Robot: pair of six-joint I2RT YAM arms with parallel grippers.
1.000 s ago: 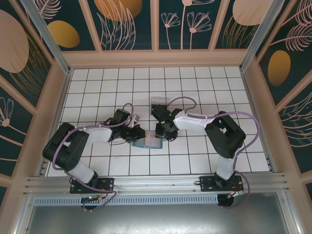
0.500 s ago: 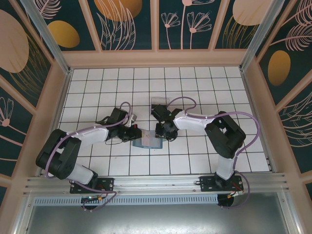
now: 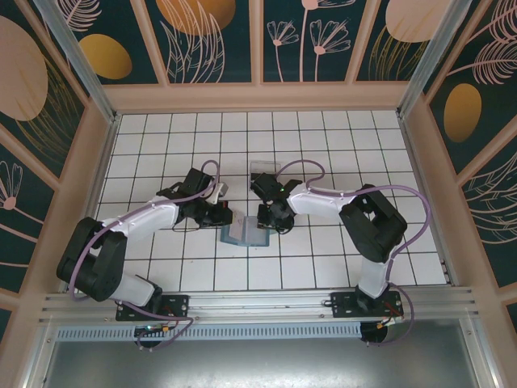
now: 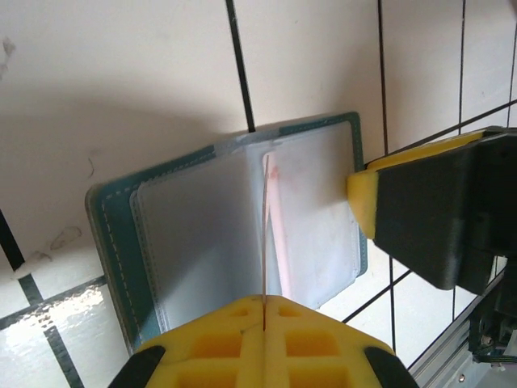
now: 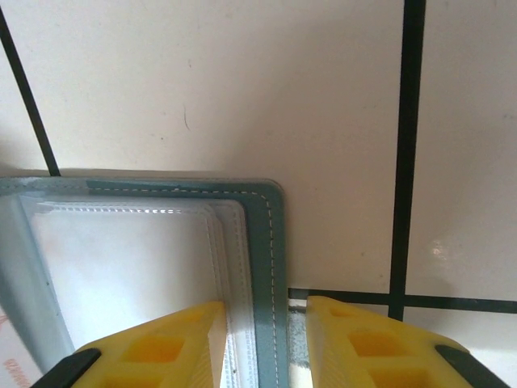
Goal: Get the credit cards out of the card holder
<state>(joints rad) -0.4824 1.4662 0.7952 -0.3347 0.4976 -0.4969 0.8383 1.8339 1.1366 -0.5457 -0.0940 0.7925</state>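
Observation:
The teal card holder (image 3: 244, 235) lies open on the white tiles, its grey pockets up (image 4: 194, 234). My left gripper (image 3: 224, 215) is shut on one thin credit card (image 4: 264, 226), seen edge-on, standing out of the middle of the holder; the yellow fingertips (image 4: 234, 323) meet on it. My right gripper (image 3: 270, 220) is at the holder's right rim (image 5: 262, 234). Its fingers (image 5: 347, 331) are apart and straddle that teal edge, one over the pocket and one over the tile. That right finger (image 4: 365, 202) touches the rim in the left wrist view. Any other cards are hidden.
A clear plastic tray (image 3: 263, 168) sits about two tiles beyond the holder. Both arms converge on the middle of the tiled floor (image 3: 339, 145), with patterned walls on three sides and the metal rail (image 3: 258, 305) at the near edge.
My left gripper has drawn back up and to the left, away from the holder, with the card in it. The right gripper has stayed at the holder's right rim.

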